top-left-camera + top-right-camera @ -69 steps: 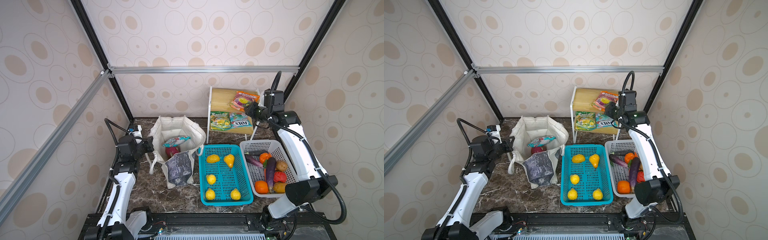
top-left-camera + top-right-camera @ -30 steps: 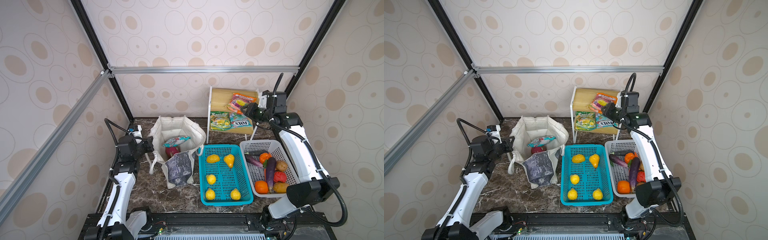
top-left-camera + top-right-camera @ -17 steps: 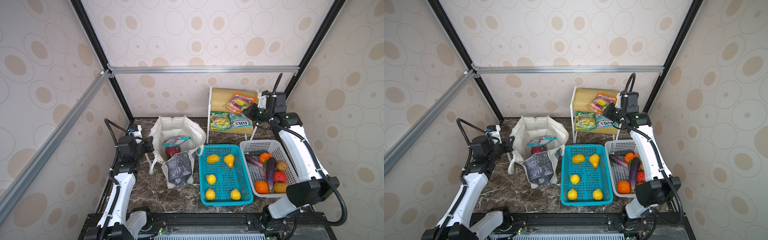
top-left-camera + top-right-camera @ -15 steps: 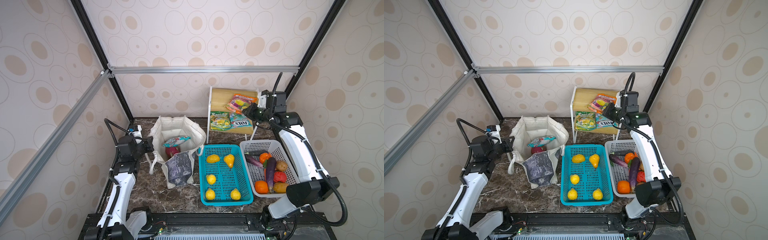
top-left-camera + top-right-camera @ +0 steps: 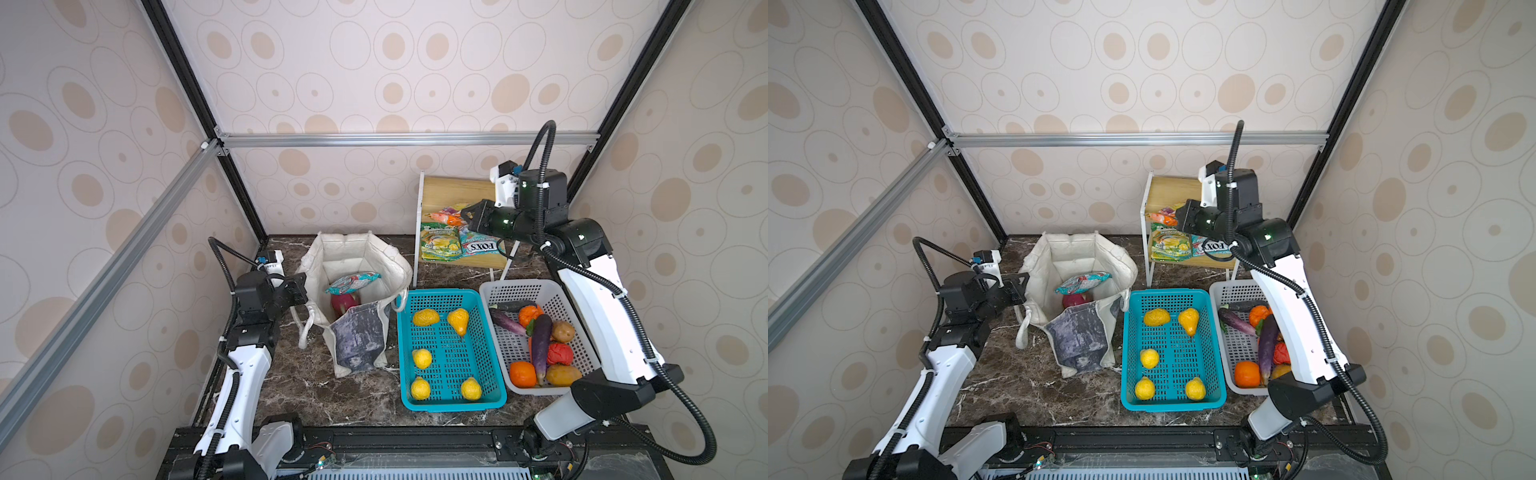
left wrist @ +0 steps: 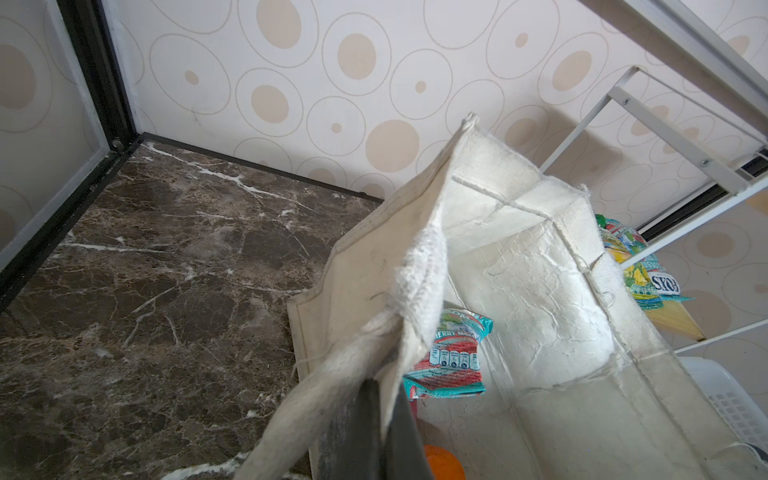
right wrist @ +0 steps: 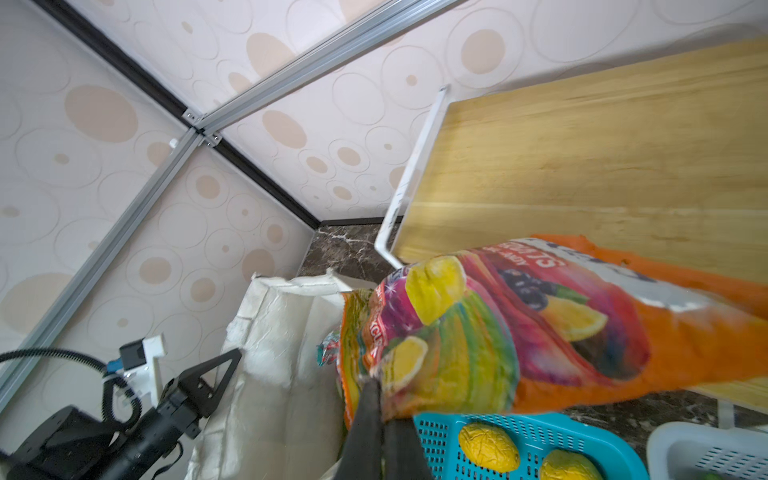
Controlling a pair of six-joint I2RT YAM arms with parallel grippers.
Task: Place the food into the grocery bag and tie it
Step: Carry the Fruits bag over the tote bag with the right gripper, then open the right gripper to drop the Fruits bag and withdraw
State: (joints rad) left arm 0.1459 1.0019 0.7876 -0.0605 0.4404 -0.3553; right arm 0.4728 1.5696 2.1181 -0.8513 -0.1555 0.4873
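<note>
The right gripper (image 7: 376, 384) is clenched on a corner of an orange packet (image 7: 561, 332), which is held over the wooden shelf (image 5: 453, 192) at the far right. The left gripper (image 6: 374, 386) is clamped on the left rim of the grocery bag (image 5: 358, 338), which stands open on the worktop (image 5: 316, 390), left of the teal basket (image 5: 453, 405). Inside the bag a teal packet (image 5: 352, 281) is seen lying over a dragon fruit (image 5: 341, 304). An eggplant (image 5: 540, 345) is seen in the white basket (image 5: 496, 287).
</note>
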